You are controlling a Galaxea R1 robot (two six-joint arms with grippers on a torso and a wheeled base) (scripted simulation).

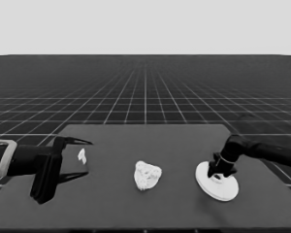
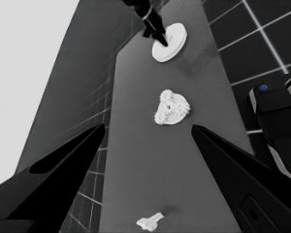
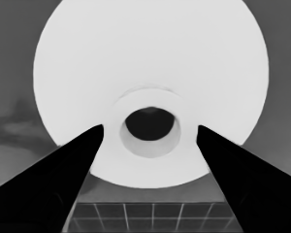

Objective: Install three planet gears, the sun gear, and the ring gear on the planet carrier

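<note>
The right gripper (image 1: pixel 222 171) is down over the larger round part (image 1: pixel 217 183) near the table's (image 1: pixel 184 141) right front, its fingers spread either side of the raised hub (image 3: pixel 150 127) without closing. Bare tabletop separates it from the smaller round part (image 1: pixel 147 175) at mid-table, which carries the gears (image 2: pixel 172 108). The left gripper (image 1: pixel 80 158) waits open at the left end, a thin white piece (image 1: pixel 82 156) between its fingers.
</note>
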